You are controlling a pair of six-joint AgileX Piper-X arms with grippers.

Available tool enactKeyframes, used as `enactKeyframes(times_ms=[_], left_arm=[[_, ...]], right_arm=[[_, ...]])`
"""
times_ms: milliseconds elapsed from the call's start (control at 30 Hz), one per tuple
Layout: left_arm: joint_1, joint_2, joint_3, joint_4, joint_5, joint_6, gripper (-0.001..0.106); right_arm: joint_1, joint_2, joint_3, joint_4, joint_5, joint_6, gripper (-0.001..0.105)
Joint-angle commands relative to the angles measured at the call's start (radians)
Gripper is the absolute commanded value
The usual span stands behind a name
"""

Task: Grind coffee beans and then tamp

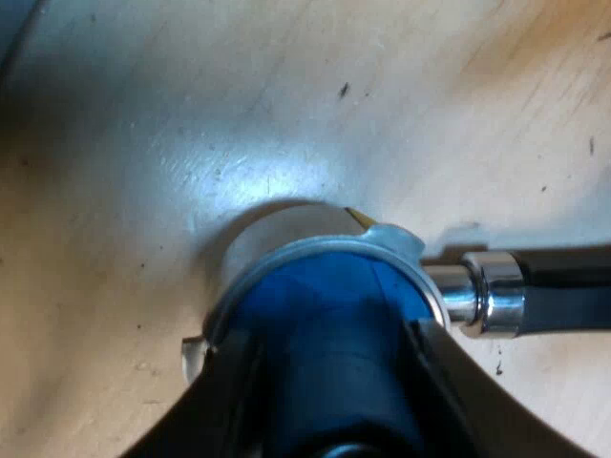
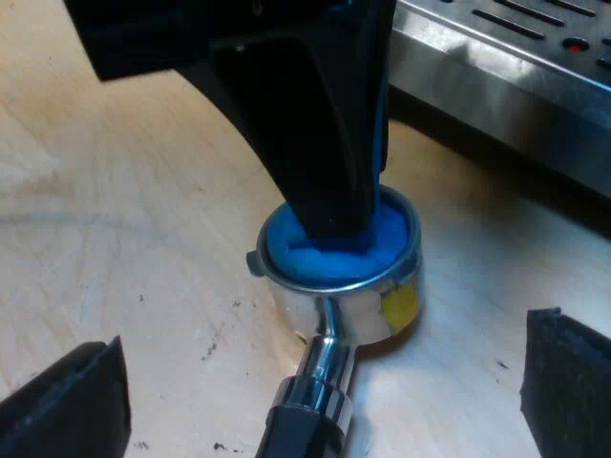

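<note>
The metal holder point(image 1: 286, 256) stands on the wooden table, its dark handle point(image 1: 563, 291) reaching out sideways. A blue tamper point(image 1: 325, 305) sits down inside its basket. My left gripper point(image 1: 334, 382) is shut on the tamper from above, one black finger on each side. From the right wrist view, the left gripper point(image 2: 329, 191) stands over the tamper point(image 2: 382, 243) in the holder point(image 2: 334, 305). My right gripper point(image 2: 325, 382) is open wide, its fingers apart on either side of the holder's handle point(image 2: 305, 420) and not touching it.
The espresso machine's metal drip tray point(image 2: 496, 57) with its slots lies just beyond the holder. A yellow mark point(image 2: 401, 305) shows on the basket's wall. Bare wooden table point(image 1: 143, 191) surrounds the holder.
</note>
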Motion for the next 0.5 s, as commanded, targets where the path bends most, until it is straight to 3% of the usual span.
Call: enactKeyframes(times_ms=[33, 267, 500], left_arm=[[-0.004, 0.003, 0.0, -0.009, -0.006, 0.007, 0.0], [-0.004, 0.003, 0.017, -0.022, -0.006, 0.007, 0.0], [-0.004, 0.003, 0.119, -0.06, -0.006, 0.007, 0.0]], right_arm=[[-0.004, 0.001, 0.003, -0.007, -0.009, 0.0, 0.084], [-0.004, 0.001, 0.003, -0.007, -0.009, 0.0, 0.084], [-0.004, 0.001, 0.003, -0.007, -0.009, 0.0, 0.084]])
